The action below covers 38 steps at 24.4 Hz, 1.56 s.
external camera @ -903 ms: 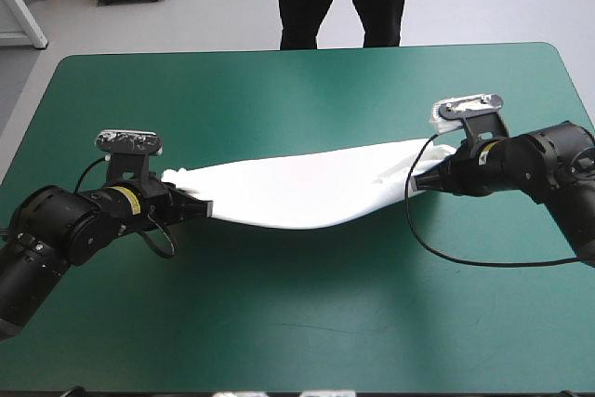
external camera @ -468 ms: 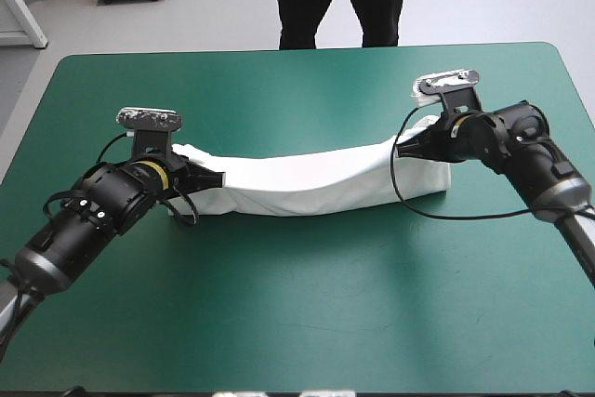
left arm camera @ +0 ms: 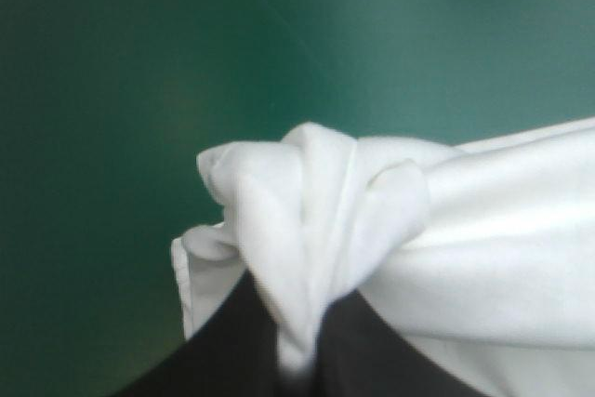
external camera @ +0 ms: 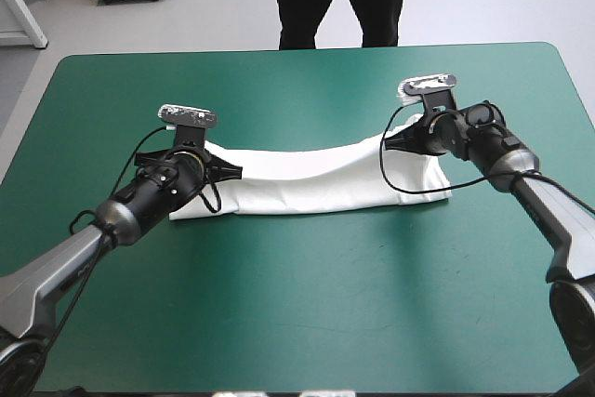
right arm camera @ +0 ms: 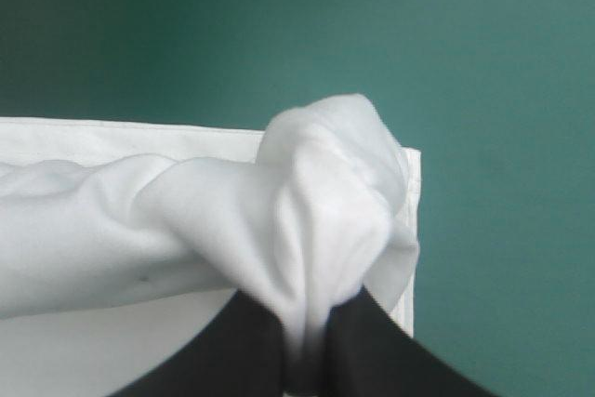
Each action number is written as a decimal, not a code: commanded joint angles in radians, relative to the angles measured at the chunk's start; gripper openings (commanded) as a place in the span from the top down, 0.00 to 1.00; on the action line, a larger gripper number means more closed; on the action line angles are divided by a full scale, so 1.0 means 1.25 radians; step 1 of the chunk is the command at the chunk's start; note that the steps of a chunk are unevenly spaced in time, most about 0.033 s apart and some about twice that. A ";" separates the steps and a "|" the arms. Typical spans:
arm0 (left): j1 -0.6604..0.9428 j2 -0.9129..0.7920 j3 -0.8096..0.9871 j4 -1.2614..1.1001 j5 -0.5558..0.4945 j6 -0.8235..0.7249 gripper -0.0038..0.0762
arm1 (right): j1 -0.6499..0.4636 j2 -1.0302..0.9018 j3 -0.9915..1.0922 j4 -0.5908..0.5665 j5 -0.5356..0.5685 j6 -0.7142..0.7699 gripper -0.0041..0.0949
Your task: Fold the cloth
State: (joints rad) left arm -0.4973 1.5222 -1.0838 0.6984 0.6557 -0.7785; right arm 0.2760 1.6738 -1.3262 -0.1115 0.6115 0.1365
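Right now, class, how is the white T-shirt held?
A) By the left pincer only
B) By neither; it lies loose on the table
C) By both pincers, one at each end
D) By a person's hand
C: the left pincer and the right pincer are each shut on a bunched end of the T-shirt, which stretches between them.

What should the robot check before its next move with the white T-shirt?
1. Left gripper shut on the T-shirt: ok.
2. Right gripper shut on the T-shirt: ok.
3. Held edge stretched straight between the two grippers: not ok, it dips in the middle.
4. Bottom layer lying on the teal-green cover: ok.
5. Folded edges lined up with each other: cannot tell.
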 commanded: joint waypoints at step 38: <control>-0.001 -0.002 -0.142 -0.856 -0.069 0.860 0.96 | -0.269 -0.287 -0.059 0.264 0.270 -0.153 0.36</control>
State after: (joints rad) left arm -0.4973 1.4892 -1.2149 -0.2743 0.6471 0.2174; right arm 0.0064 1.3358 -1.3669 0.0857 1.0061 0.0390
